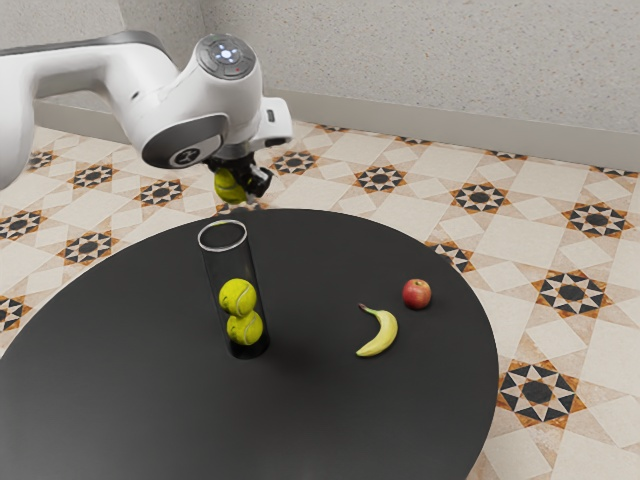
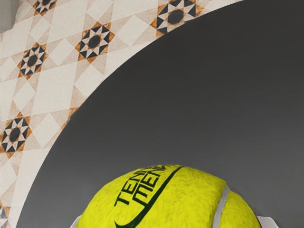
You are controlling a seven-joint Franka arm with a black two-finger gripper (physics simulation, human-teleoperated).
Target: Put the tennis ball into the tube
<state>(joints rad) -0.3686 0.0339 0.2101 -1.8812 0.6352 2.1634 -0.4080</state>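
The black two-finger gripper (image 1: 240,186) clasps a fuzzy yellow-green tennis ball (image 1: 229,185) from both sides—held high, presumably to clear the transparent cylindrical tube's rim (image 1: 222,248)—while two stacked balls (image 1: 238,298) sit inside, leaving room above.

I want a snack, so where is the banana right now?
In the exterior view, the banana lies on the table, toward that view's right, just beside the apple.

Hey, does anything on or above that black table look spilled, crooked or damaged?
Nothing stands out: the gripper holds one tennis ball, the tube stands upright with two balls stacked inside, and the banana and apple lie apart, looking whole.
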